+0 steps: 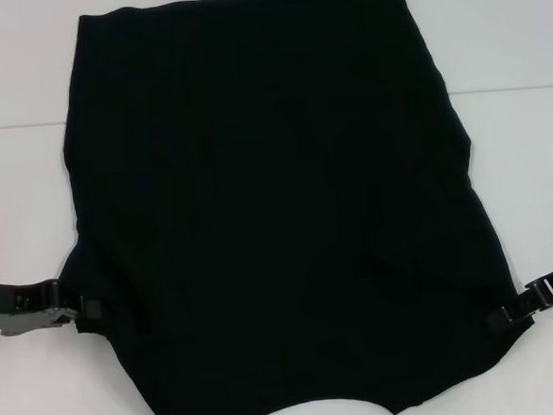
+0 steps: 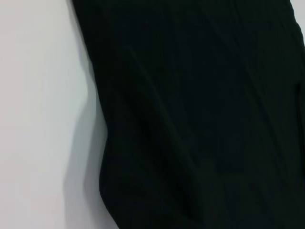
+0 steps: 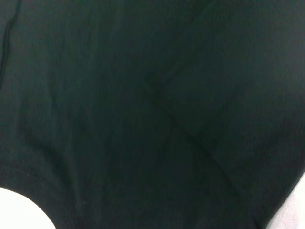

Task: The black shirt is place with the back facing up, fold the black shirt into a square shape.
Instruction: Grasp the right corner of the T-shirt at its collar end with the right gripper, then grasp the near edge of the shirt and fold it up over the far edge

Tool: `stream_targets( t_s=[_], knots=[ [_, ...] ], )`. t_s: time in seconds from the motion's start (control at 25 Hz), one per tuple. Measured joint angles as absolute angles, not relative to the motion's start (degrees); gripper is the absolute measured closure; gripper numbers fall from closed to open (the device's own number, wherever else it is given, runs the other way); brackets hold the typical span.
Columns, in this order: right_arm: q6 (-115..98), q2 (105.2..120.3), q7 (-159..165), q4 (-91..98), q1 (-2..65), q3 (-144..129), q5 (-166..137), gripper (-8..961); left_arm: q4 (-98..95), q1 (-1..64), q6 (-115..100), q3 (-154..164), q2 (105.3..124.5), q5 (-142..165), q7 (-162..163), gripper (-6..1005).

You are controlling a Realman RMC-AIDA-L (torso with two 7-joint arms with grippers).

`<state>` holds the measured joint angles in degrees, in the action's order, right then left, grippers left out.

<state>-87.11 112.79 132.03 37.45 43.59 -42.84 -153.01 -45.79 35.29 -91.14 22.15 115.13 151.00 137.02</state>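
The black shirt (image 1: 276,198) lies spread on the white table (image 1: 28,187), plain side up. Its curved neckline is at the near edge and its hem at the far edge. My left gripper (image 1: 82,309) sits at the shirt's near left edge, one finger lying on top of the cloth, pinched on it. At the near right edge, my right gripper (image 1: 501,316) is still open, closing on the cloth. In the left wrist view the black shirt (image 2: 200,114) fills most of the picture beside bare table. The black shirt (image 3: 143,105) covers nearly all of the right wrist view.
White table surface (image 1: 526,105) surrounds the shirt on the left, right and far sides. A faint seam line (image 1: 15,127) crosses the table. No other objects show.
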Motion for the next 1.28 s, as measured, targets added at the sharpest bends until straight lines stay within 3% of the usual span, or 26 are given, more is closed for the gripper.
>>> stream_targets(
  t_s=[0.04, 0.68, 1.12, 1.28],
  knots=[
    [-87.25, 112.79, 132.03, 37.65, 43.56, -42.85, -153.01, 197, -45.79, 35.3, -91.16, 22.2, 115.13, 151.0, 137.02, 957],
    [-90.29, 113.42, 132.19, 41.85, 41.97, -40.19, -151.66, 856, -45.79, 35.2, -94.06, 22.11, 115.18, 149.18, 134.13, 958],
    [-97.95, 113.51, 133.73, 45.13, 38.78, -38.64, -151.8, 891, -47.61, 34.62, -100.06, 22.64, 114.72, 154.56, 133.71, 958],
    [-101.89, 114.93, 135.38, 49.62, 35.62, -39.28, -152.59, 890, -49.63, 33.35, -104.31, 22.66, 115.19, 155.84, 132.86, 957]
  ],
)
